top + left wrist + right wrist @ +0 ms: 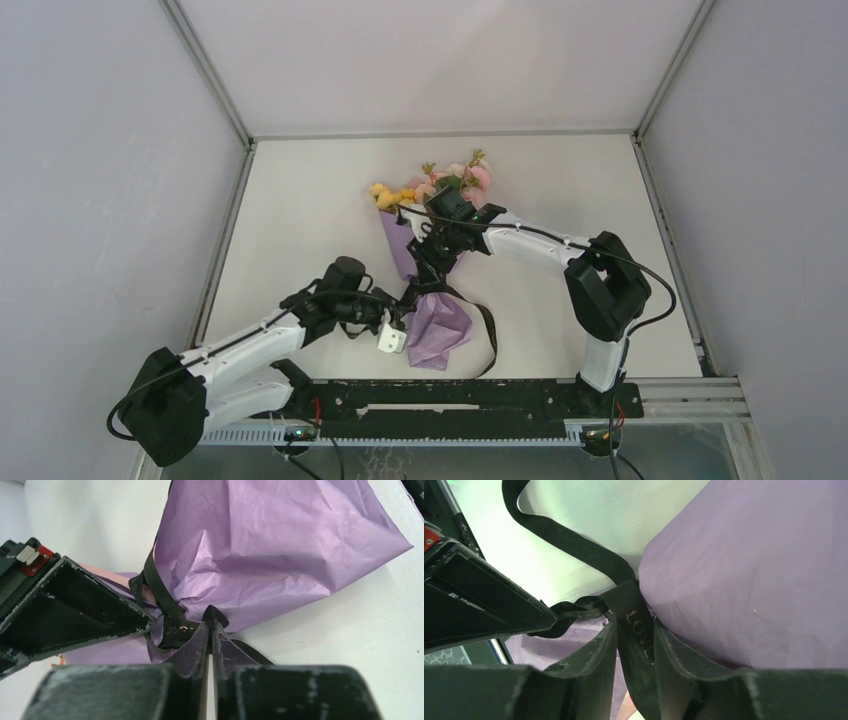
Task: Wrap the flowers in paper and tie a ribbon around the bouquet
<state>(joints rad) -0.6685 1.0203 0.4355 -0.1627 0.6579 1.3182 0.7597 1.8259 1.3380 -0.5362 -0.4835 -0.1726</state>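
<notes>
One pinch point on the ribbon (574, 545) at the bouquet (440, 335) neck.
Left gripper (211, 628) clamps it, right gripper (634, 629) is still closing around it; paper (280, 545) hides stems; right arm (530, 240) masks some flowers (478, 178).

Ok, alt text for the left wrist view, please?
The left tool pinches the black ribbon at the cinched neck of the crumpled purple paper, which lies on the white table. The other arm's black finger fills the left side.
</notes>
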